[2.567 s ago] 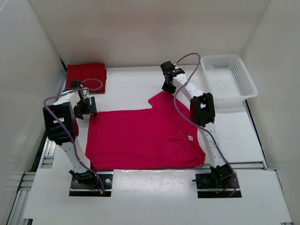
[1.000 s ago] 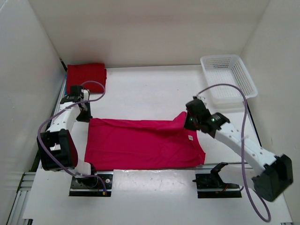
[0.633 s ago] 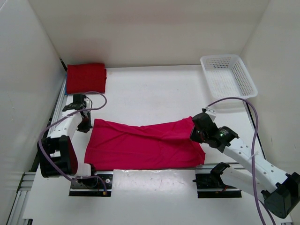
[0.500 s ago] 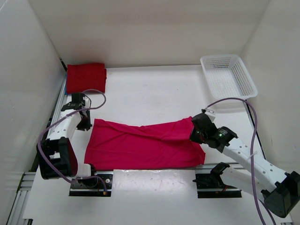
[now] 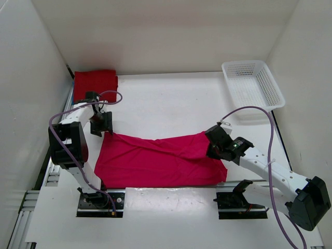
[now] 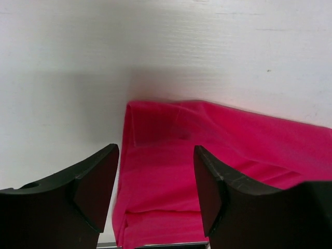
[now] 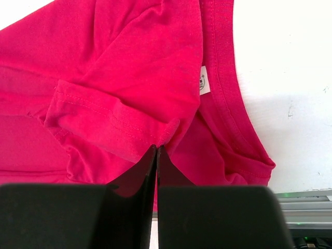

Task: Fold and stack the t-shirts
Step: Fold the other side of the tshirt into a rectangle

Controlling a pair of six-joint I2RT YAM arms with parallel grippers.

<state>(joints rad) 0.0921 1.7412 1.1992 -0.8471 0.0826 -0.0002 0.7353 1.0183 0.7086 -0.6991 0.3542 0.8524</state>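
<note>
Nothing glossy here tbh: the bright pink-magenta cloth t-shirt (image 5: 161,158) is soft matt knit with stitched hems, the folded dark red cloth shirt (image 5: 95,84) at 10 o'clock is equally dull, the white plastic mesh basket (image 5: 254,85) at 2 o'clock is hard-looking, and the white table (image 5: 166,98) is matt and faintly scuffed.

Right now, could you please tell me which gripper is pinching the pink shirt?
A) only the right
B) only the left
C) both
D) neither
A: the right wrist view shows the right gripper shut on a fold of the pink shirt, while the left gripper is open over the cloth's corner and holds nothing.
</note>
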